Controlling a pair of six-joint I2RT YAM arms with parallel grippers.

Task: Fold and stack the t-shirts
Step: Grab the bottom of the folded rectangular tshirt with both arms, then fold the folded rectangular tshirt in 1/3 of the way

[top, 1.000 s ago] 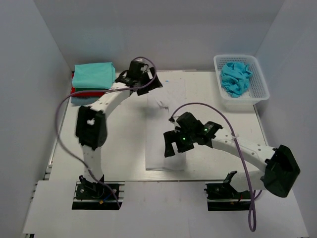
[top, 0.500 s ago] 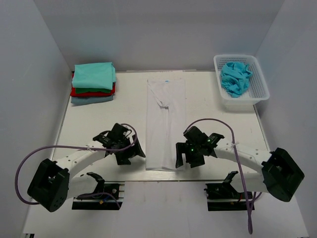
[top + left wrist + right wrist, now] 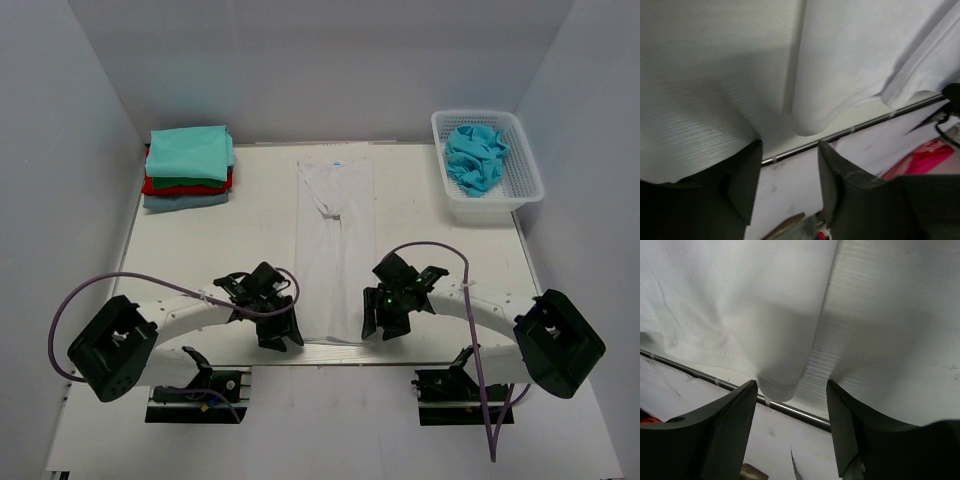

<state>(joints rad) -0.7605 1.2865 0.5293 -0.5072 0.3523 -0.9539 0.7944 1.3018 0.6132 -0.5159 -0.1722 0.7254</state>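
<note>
I hold my left tool (image 3: 283, 337) and right tool (image 3: 377, 324) at the near hem corners of the long white cloth t-shirt (image 3: 335, 235) lying along the pale table (image 3: 200, 255), jaws apart astride each corner, presumably to pinch and fold it.

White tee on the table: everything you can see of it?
The white t-shirt is thin cloth, folded lengthwise into a long narrow strip, flat on the table, creased near its middle. Its near end reaches the front edge, where the open left tool and right tool each sit at a corner; no grip visible.
</note>
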